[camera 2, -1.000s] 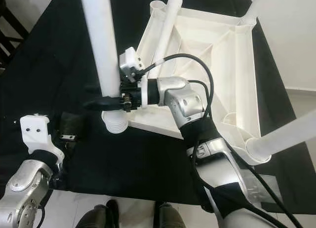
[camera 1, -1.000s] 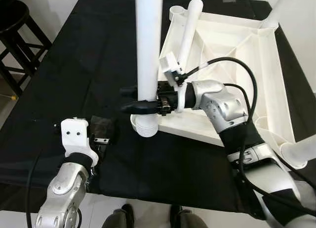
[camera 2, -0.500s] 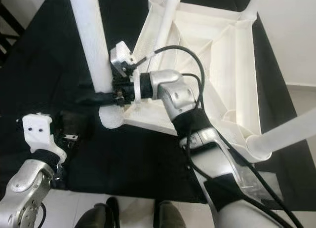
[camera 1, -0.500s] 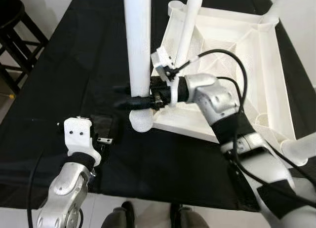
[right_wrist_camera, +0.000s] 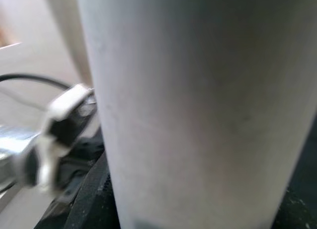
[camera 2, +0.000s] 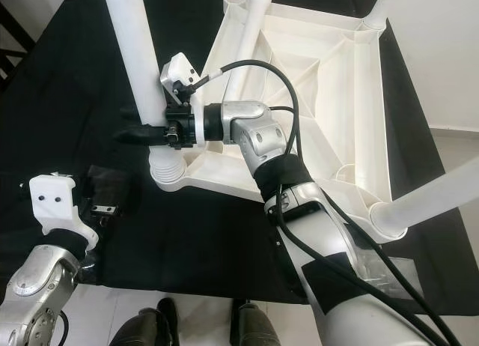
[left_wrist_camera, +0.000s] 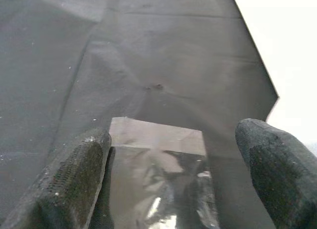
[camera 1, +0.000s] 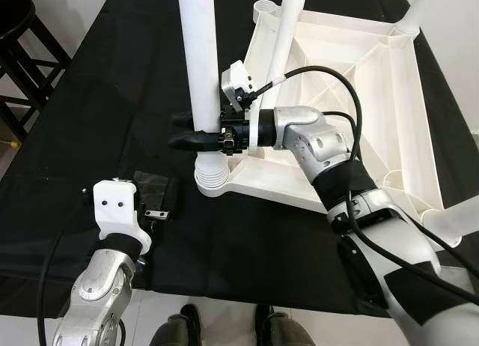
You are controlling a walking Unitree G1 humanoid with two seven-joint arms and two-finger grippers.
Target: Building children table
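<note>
The white table top (camera 1: 352, 61) lies upside down on the black cloth. My right gripper (camera 1: 185, 130) is shut on a white leg (camera 1: 196, 54) that stands upright. The leg's ribbed end (camera 1: 212, 174) sits at the near-left corner socket. A second loose leg (camera 1: 284, 39) leans at the far-left corner. Two more legs (camera 1: 456, 219) (camera 1: 419, 9) stand in the right corners. My left gripper (left_wrist_camera: 168, 172) rests open near the front edge, with a clear plastic bag (left_wrist_camera: 153, 140) lying between its fingers.
Black cloth (camera 1: 112, 99) covers the whole work table. A dark stool (camera 1: 22, 46) stands off the far-left side. A pair of dark shoes (camera 1: 176, 332) shows on the floor at the near edge.
The right wrist has turned and shifted a little left with the leg, which tilted and is upright again. Its ribbed end has moved down to the corner socket. The left arm has not moved.
</note>
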